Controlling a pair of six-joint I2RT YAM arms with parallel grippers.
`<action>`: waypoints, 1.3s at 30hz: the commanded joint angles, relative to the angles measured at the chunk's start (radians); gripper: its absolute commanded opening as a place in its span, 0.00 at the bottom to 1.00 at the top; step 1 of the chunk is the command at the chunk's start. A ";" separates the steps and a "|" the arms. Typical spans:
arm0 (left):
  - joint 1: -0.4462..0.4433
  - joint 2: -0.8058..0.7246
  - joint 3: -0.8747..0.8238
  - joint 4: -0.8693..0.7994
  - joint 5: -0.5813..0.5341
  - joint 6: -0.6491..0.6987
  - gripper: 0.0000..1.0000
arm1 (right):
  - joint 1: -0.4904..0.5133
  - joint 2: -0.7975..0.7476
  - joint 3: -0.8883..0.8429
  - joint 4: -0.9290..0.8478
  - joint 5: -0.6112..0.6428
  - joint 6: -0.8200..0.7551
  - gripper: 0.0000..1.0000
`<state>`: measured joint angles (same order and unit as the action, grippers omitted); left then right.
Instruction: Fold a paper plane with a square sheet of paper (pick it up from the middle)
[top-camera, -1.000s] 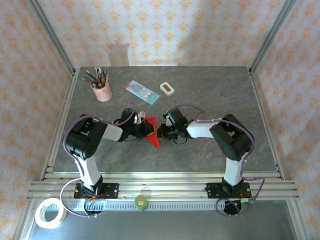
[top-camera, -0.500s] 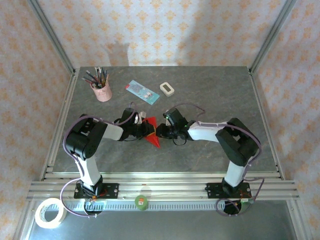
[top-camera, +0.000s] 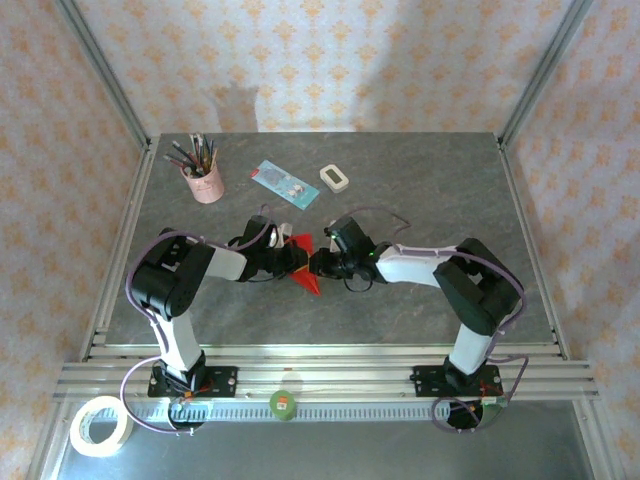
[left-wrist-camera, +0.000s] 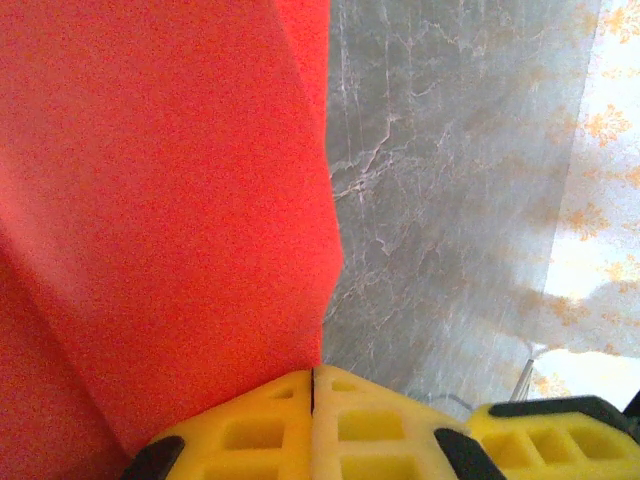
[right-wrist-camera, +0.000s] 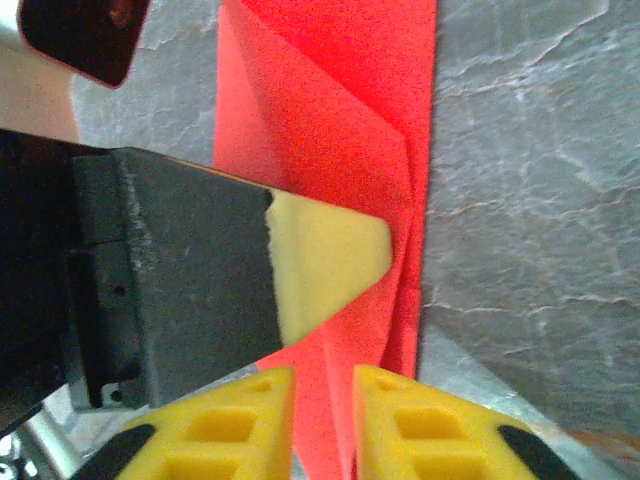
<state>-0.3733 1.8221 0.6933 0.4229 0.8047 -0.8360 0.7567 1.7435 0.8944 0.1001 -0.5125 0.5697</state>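
cup: we see a pink cup (top-camera: 203, 185) standing upright, well beyond the left claw (left-wrist-camera: 312, 385) and out toward its outer side.
cup contents: a bunch of brushes (top-camera: 193, 153), handles fanned up and out over the rim. We can't tell them apart.
paper look: the paper (right-wrist-camera: 340, 130) is bright red, plain and matte, and already folded. Layers overlap, diagonal creases run across it, and one long edge is straight.
paper place: it sits between the two claws at mid-table, with the left claw on one side and the right claw (right-wrist-camera: 325, 400) on the other.
paper axis: in the top view the long axis runs crosswise to the line joining the claws. The wide end is on the far side, and the sharp tip points toward the arm bases, slightly to the right claw's side.
left claw: closed, pads pressed together with the paper's edge pinched at the seam.
right claw: pads are a narrow gap apart and the paper lies in that gap. We can't tell if the pads touch it.
other: a blue card (top-camera: 284, 183) and a white block (top-camera: 335, 178) lie flat beyond both claws, apart from each other.
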 joint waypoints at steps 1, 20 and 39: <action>-0.007 0.031 0.002 -0.052 -0.036 0.025 0.06 | 0.010 -0.031 -0.031 0.074 -0.064 0.002 0.18; -0.008 0.052 0.005 -0.067 -0.047 0.016 0.06 | 0.038 0.077 -0.020 0.066 -0.085 0.012 0.09; -0.007 0.081 0.024 -0.156 -0.106 0.008 0.05 | 0.038 0.087 -0.052 0.041 -0.058 0.024 0.08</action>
<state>-0.3733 1.8454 0.7250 0.3946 0.8070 -0.8391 0.7933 1.8225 0.8635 0.1730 -0.5945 0.5831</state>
